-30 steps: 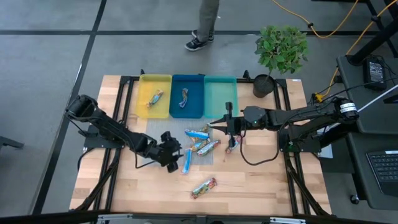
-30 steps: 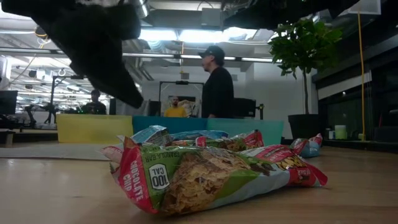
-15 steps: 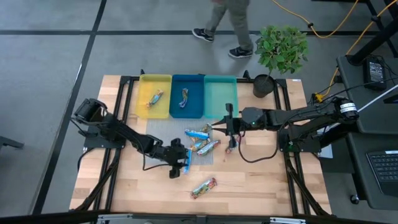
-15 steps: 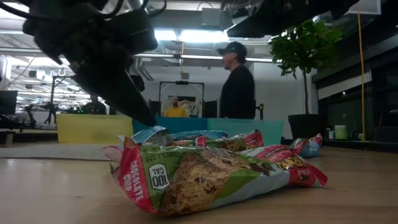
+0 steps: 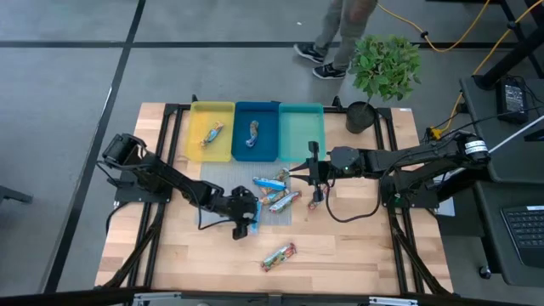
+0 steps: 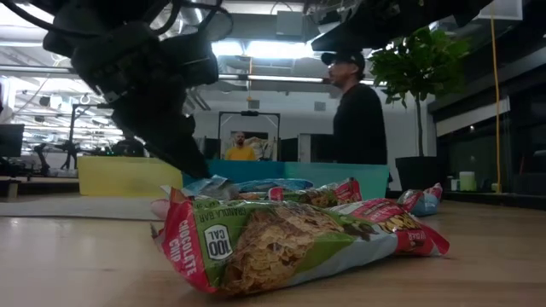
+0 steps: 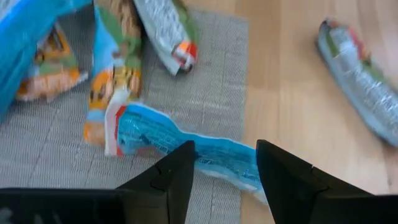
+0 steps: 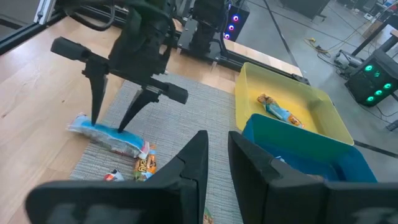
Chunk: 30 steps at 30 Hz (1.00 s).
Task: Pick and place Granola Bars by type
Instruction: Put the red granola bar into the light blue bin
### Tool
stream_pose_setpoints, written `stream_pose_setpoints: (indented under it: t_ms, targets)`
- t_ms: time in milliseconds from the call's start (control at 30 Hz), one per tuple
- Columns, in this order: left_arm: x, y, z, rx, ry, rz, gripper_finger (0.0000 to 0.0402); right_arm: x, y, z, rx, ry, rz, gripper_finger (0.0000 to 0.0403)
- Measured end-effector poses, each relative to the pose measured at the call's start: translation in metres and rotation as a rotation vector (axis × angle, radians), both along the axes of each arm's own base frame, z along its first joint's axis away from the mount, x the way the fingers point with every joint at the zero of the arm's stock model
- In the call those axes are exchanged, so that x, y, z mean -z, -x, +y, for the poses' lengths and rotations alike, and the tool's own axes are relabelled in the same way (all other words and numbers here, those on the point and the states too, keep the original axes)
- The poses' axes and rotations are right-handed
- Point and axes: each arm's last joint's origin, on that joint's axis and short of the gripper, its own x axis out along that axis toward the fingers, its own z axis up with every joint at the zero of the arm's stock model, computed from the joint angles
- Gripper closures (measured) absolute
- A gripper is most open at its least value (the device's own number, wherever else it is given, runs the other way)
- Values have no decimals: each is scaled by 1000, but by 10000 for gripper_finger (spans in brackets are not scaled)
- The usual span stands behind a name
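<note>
Several foil-wrapped granola bars (image 5: 274, 194) lie heaped on a grey mat in the middle of the table. One blue bar (image 7: 217, 155) lies flat at the mat's near edge. My left gripper (image 5: 246, 219) is open and points down over this bar's middle, both fingers spaced along its length. My right gripper (image 5: 313, 174) hovers at the mat's far right corner, near the teal tray (image 5: 301, 143), with a narrow gap between its fingers and nothing in it. Another bar (image 5: 319, 194) lies just below it on the wood. My left gripper (image 8: 112, 124) comes at the blue bar's middle (image 8: 106, 134) from above, its fingers spaced along the bar's length. The bar lies flat on the mat. I cannot tell whether the fingertips touch the wrapper.
Yellow (image 5: 211, 146), blue (image 5: 256, 149) and teal trays sit side by side at the far edge; the yellow and blue ones each hold a bar. A red-and-green bar (image 5: 279, 255) lies alone near the near edge. A potted plant (image 5: 361, 115) stands at the far right corner. A person walks beyond the table.
My left gripper has moved toward the table's right and come down over the blue bar, ending with both fingers spaced along its length. The bars have stayed where they were. The person beyond the far edge has walked toward the right.
</note>
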Motion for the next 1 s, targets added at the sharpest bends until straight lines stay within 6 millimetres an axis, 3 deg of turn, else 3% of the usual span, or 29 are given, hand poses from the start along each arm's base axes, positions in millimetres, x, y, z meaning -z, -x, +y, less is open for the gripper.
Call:
stream_pose_setpoints:
  t_ms: [300, 800, 1000]
  targets:
    - [0, 10, 15, 22, 198, 194, 237, -1, 0, 0, -5, 14, -6, 336]
    - [-28, 7, 27, 82, 383, 133, 237, -2, -1, 0, -8, 22, -18, 336]
    - [-42, -3, 26, 125, 331, 66, 237, -2, -1, 0, -8, 22, -20, 336]
